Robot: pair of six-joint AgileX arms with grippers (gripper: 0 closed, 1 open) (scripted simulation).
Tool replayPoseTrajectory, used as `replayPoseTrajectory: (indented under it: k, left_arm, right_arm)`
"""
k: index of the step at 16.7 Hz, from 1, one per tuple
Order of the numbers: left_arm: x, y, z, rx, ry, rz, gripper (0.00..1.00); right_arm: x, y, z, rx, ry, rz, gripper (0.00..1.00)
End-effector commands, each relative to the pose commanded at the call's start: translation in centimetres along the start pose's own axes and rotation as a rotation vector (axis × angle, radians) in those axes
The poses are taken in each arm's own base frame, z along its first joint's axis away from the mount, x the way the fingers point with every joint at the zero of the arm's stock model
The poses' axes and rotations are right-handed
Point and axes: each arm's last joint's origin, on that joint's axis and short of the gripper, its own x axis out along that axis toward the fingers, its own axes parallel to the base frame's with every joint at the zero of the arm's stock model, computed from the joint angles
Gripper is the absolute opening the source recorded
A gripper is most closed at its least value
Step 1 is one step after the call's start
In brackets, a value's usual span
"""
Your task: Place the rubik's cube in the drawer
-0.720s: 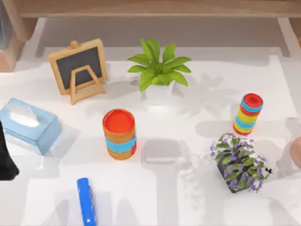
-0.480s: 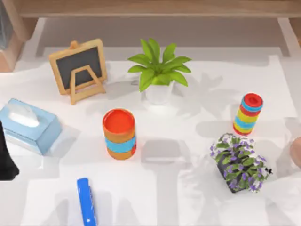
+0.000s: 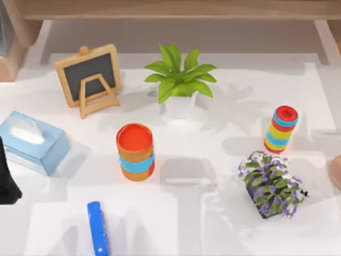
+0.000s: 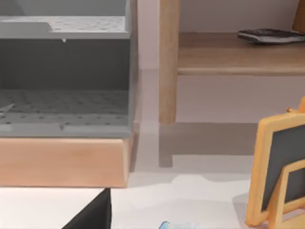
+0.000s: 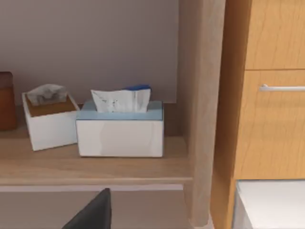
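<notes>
Nothing on the desk (image 3: pixel 213 224) has shifted over the last instants: the orange can (image 3: pixel 135 152), the blue bar (image 3: pixel 98 228), the tissue box (image 3: pixel 33 143) and the purple flower pot (image 3: pixel 273 185) all lie exactly as before. My left arm (image 3: pixel 6 181) hangs at the same spot on the desk's left edge. At most, the soft shading toward the right edge looks slightly different. So I judge the task has barely begun.

I cannot tell where the rubik's cube is, and I cannot tell whether either hand is released or clenched. A dark wedge of my left hand (image 4: pixel 93 212) and of my right hand (image 5: pixel 93 212) is what I can make out.

Ahead of my right hand stands a wooden post (image 5: pixel 202 109). Just beyond it is a closed drawer front with a bar handle (image 5: pixel 282 88). That drawer must be pulled open before anything goes in. On the near side of the post, a shelf (image 5: pixel 90 167) carries a white-and-blue tissue box (image 5: pixel 120 129) and a smaller white box (image 5: pixel 48 118).

Ahead of my left hand sits a grey perforated rack (image 4: pixel 64 71) on a wooden base, with the chalkboard easel (image 4: pixel 279 171) close beside my path.

Open room lies on the near half of the desk, between the blue bar and the flower pot. The post's edge is what I would watch when reaching for the handle.
</notes>
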Motion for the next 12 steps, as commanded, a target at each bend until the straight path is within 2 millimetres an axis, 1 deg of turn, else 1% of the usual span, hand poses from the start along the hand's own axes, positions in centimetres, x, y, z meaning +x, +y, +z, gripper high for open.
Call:
replayPoseTrajectory:
  k: [1,3,5,7,9,11,12]
  left_arm:
    - [0.0,0.0,0.0,0.000,0.000,0.000,1.00]
    - [0.0,0.0,0.0,0.000,0.000,0.000,1.00]
    - [0.0,0.0,0.0,0.000,0.000,0.000,1.00]
    - [0.0,0.0,0.0,0.000,0.000,0.000,1.00]
    - [0.0,0.0,0.0,0.000,0.000,0.000,1.00]
    - [0.0,0.0,0.0,0.000,0.000,0.000,1.00]
    - [0.0,0.0,0.0,0.000,0.000,0.000,1.00]
  right_arm:
    - [1.5,0.7,1.7,0.000,0.011,-0.001,1.00]
    - [5.3,2.5,4.6,-0.005,0.038,0.000,1.00]
    - [9.6,5.1,6.5,-0.014,0.064,0.002,1.00]
    - [13.9,8.1,7.6,-0.025,0.081,0.006,1.00]
    - [17.6,11.3,7.9,-0.034,0.087,0.009,1.00]
    - [20.5,14.2,7.8,-0.038,0.078,0.012,1.00]
    - [21.6,15.5,7.8,-0.036,0.068,0.012,1.00]
